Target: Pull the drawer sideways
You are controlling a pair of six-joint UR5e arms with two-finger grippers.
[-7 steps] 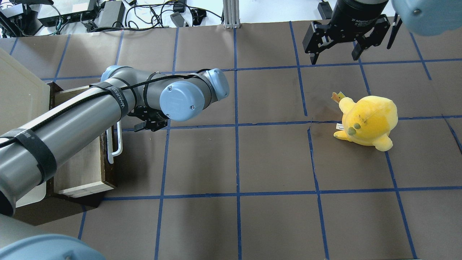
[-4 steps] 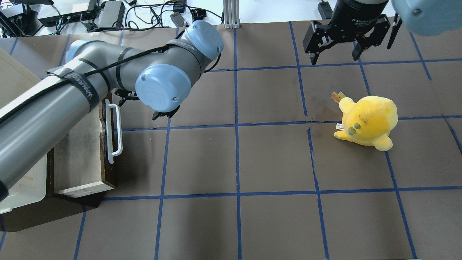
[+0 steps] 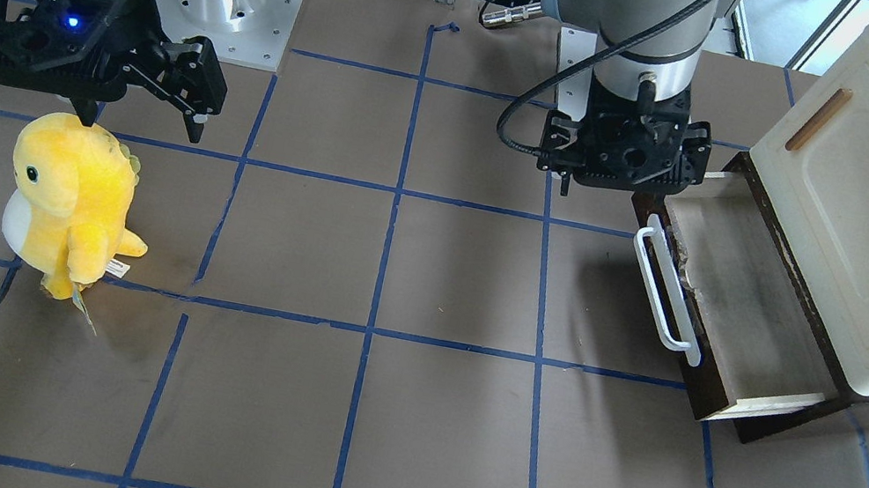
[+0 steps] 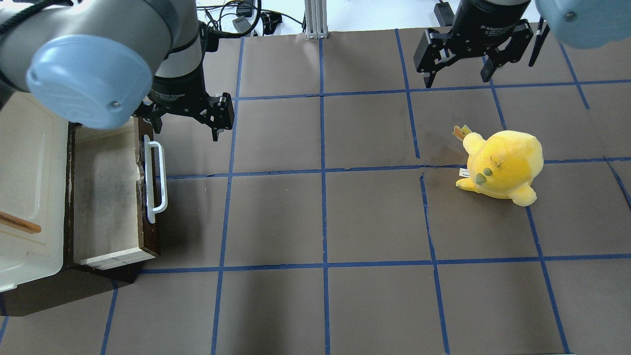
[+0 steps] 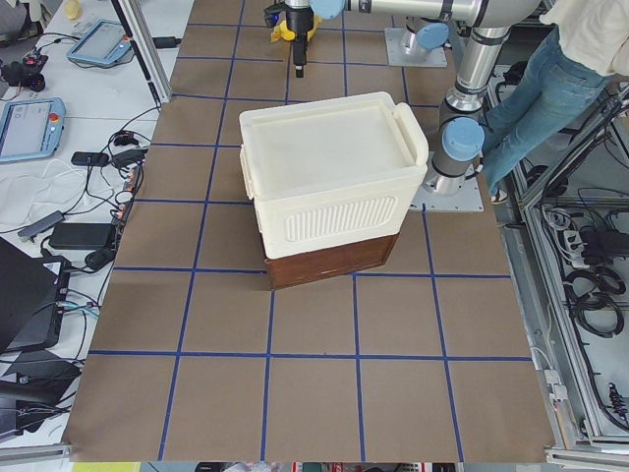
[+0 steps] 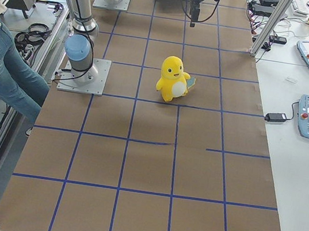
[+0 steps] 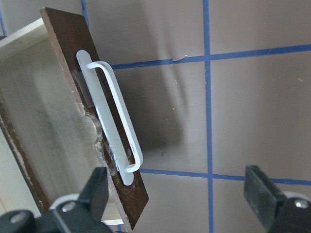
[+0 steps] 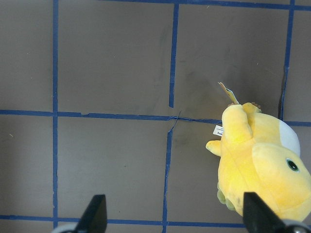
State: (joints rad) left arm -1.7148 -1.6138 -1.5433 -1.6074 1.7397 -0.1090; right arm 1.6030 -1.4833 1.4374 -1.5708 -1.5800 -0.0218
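The drawer [image 4: 106,197] stands open at the overhead view's left edge, its white handle [image 4: 156,182] running top to bottom. The left gripper [image 4: 185,127], wide and empty, hovers just up-frame of the handle's upper end. The right gripper [image 4: 456,79], also wide, hangs far off at upper right.

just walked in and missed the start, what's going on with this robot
The drawer is pulled well out of the cream cabinet. The left gripper hangs open beside one end of the drawer's dark front, off the white bar handle and holding nothing. The right gripper hangs open over the table, holding nothing, near a yellow plush toy but not touching it.
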